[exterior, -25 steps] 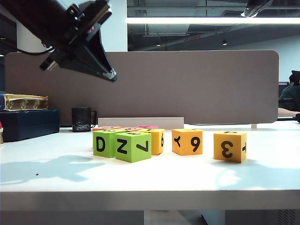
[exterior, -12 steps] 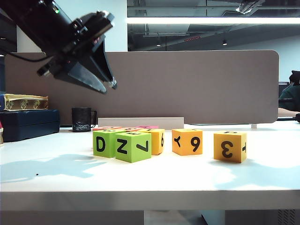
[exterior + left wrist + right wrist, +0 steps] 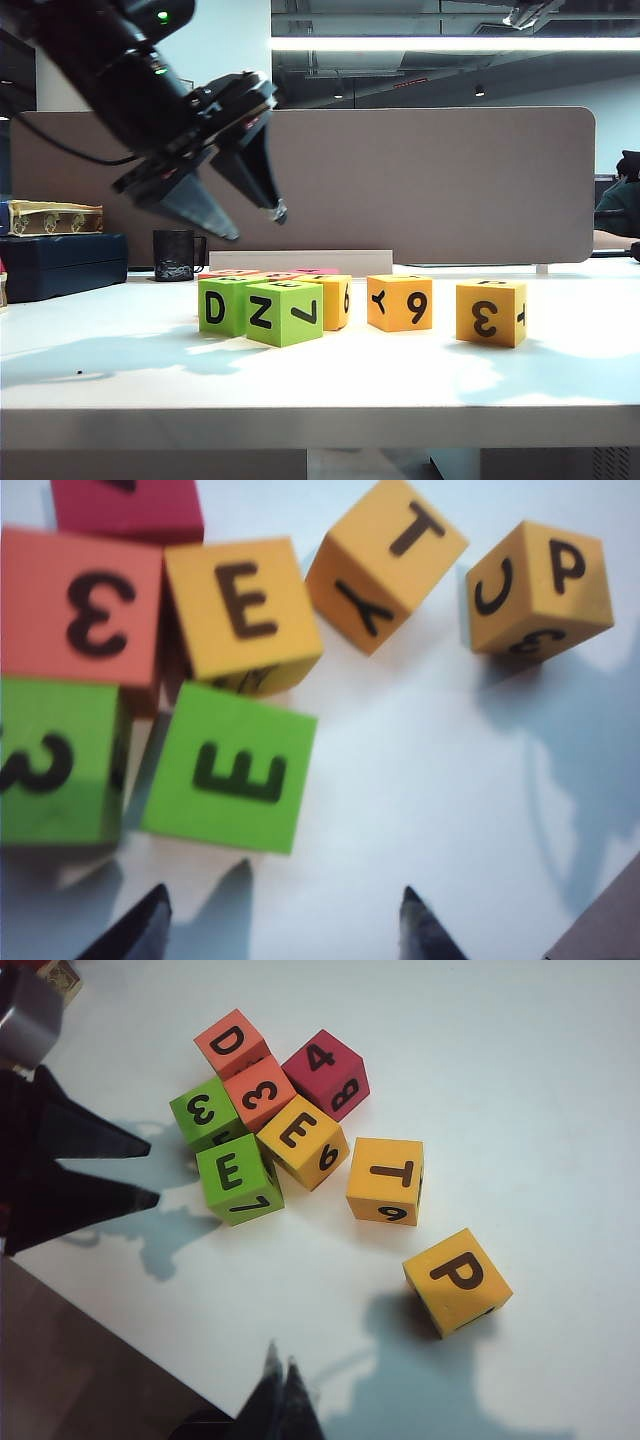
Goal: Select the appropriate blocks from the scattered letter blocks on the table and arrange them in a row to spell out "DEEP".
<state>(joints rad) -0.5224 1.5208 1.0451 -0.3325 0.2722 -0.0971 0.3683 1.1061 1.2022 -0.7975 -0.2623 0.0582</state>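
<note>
No row has been started: the blocks still lie scattered on the tabletop (image 3: 560,1050). The salmon D block (image 3: 230,1042) sits at the far end of a tight cluster, the green E block (image 3: 236,1177) and orange E block (image 3: 303,1140) touch each other at its near side, and the orange P block (image 3: 456,1280) stands well apart (past the T block (image 3: 386,1180)). All four picks remain. The left gripper (image 3: 245,222) hangs above the cluster, jaws parted and empty. The right gripper (image 3: 280,1380) is raised off the tabletop, its tips pressed together, holding nothing.
</note>
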